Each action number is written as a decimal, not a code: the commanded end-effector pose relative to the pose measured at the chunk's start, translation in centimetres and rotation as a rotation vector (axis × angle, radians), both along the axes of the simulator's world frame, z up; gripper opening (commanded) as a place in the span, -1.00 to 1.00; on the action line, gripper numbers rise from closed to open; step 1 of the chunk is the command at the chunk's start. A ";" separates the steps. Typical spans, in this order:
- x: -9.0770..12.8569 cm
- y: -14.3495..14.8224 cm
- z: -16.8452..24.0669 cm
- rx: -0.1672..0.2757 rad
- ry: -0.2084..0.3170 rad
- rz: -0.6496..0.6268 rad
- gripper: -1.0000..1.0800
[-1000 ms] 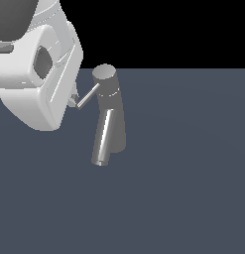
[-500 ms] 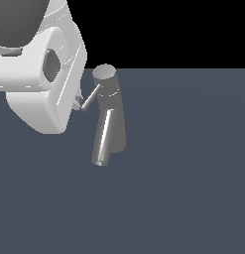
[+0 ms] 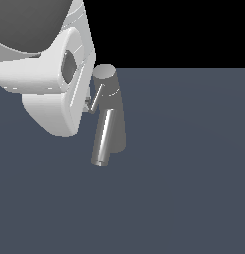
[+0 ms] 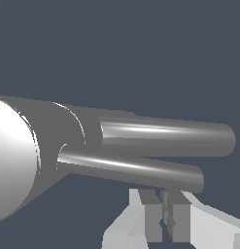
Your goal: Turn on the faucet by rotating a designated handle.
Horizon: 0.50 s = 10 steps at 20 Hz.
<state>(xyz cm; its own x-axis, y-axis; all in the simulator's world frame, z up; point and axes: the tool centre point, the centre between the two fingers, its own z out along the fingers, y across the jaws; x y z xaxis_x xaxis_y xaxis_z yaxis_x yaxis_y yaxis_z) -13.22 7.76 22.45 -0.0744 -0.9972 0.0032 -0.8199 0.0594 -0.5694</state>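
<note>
On the dark grey surface (image 3: pixel 193 188), the faucet (image 3: pixel 112 116) is standing upright, its smooth metallic column tapering away from a round flat cap. Its thin grey handle (image 3: pixel 96 99) is slanting down from the cap toward the exterior view's left, ending just beside the blocky white hand (image 4: pixel 164 220), whose fingers (image 4: pixel 151 221) are sitting nearly together. A glossy cylindrical spout (image 3: pixel 104 136) is angling downward.
</note>
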 end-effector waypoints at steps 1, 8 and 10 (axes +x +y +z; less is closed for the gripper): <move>-0.2 -1.4 -0.2 0.002 0.005 -0.022 -1.00; -0.5 -2.9 -0.4 0.002 0.007 -0.026 -1.00; -0.5 -3.3 -0.4 0.002 0.008 -0.027 -1.00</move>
<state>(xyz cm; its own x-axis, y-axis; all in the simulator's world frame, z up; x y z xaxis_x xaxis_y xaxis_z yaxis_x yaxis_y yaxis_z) -13.54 5.93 22.33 -0.0728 -0.9973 0.0048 -0.8204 0.0571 -0.5689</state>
